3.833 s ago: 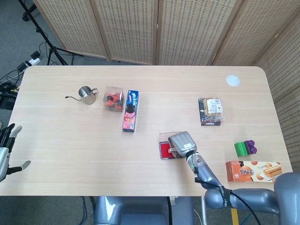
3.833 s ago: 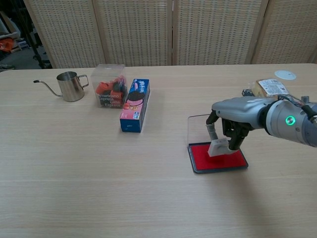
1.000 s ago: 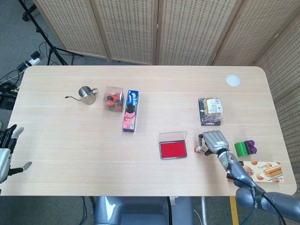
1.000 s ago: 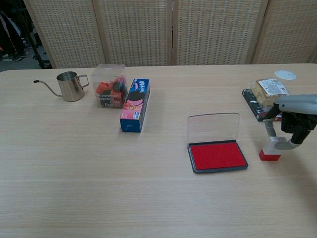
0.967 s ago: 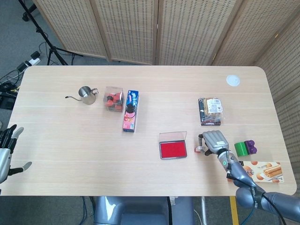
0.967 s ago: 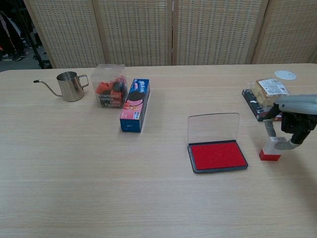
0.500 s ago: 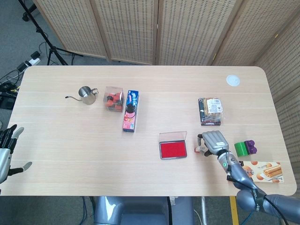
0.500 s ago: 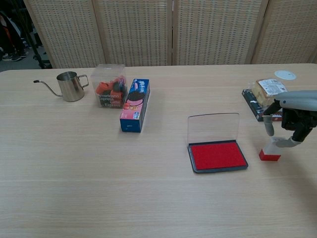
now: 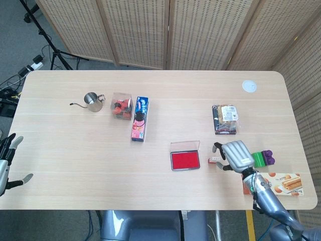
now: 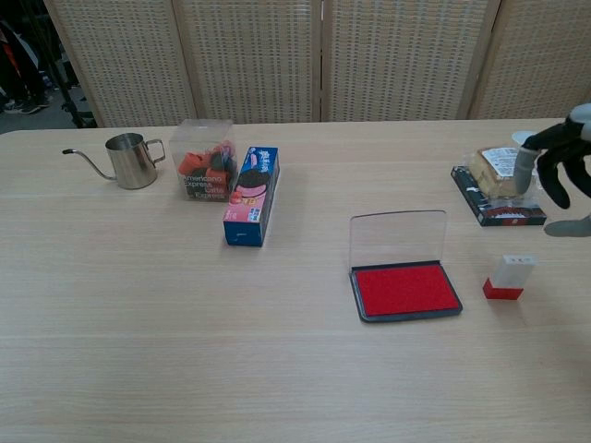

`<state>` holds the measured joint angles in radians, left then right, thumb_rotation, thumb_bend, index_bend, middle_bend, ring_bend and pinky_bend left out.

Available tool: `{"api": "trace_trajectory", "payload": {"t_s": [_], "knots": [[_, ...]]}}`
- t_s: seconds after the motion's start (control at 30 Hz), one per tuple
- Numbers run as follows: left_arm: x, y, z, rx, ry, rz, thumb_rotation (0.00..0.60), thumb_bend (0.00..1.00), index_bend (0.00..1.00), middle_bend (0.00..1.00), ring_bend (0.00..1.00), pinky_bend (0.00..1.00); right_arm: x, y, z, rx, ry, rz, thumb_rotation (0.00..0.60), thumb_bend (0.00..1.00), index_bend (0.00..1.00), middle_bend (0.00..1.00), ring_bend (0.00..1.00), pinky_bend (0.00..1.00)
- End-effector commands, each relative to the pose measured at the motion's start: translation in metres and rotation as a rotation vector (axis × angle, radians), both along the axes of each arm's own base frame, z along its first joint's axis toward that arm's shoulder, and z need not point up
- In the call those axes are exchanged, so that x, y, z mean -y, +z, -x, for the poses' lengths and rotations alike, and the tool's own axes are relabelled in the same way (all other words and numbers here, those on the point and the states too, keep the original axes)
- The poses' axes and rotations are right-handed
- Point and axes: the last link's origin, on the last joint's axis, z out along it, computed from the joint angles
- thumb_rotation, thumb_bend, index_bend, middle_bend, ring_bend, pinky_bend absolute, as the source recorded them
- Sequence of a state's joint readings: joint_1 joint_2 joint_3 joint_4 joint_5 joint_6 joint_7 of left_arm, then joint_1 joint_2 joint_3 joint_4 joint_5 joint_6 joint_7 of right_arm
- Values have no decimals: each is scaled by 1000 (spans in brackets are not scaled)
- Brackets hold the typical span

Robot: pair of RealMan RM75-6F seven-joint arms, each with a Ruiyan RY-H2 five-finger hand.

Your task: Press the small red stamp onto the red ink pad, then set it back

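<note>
**Red stamp down, hand clear above it**

Red-based small stamp (image 10: 509, 276) stands upright on the counter (image 10: 185, 314), just right of the open ink pad (image 10: 406, 289). Right hand (image 10: 563, 175) hovers above with fingers spread, empty. A low sweep could topple it. Snack packet (image 10: 499, 189) sits near behind. Left hand (image 9: 6, 163) idles open, far off.

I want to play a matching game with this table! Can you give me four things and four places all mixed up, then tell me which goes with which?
Things:
1. small red stamp
2. metal pitcher with the long spout
3. red ink pad
4. right hand

Places or states:
A. far left on the table
B. lid standing open
C. up in the air, holding nothing
D. standing alone on the table, right of the pad

Pairs: 1-D, 2-A, 3-B, 4-C
</note>
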<state>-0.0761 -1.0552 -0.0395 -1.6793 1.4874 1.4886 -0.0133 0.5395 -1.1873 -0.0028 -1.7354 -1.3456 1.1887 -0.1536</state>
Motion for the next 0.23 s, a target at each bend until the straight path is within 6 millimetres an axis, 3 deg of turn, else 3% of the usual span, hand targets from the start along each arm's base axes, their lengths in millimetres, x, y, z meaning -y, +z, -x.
{"api": "trace_trajectory", "payload": {"t_s": [0.03,0.07,0.17,0.23], "knots": [[2,1,-1,4,-8,-5,600,0,0,0,0,0,-45,41,35,119,74,144,600,36,299,126,68,332],[3,2,-2,7,-12,-10,600,0,0,0,0,0,-51,47,41,147,62,160,600,13,253,54,17,238],[5,5,-2,8,-10,-29,600,0,0,0,0,0,-60,57,55,176,29,202,600,0,85,0,0,47],[5,5,-2,7,-9,-37,600,0,0,0,0,0,-63,62,64,173,7,246,600,0,14,0,0,3]]}}
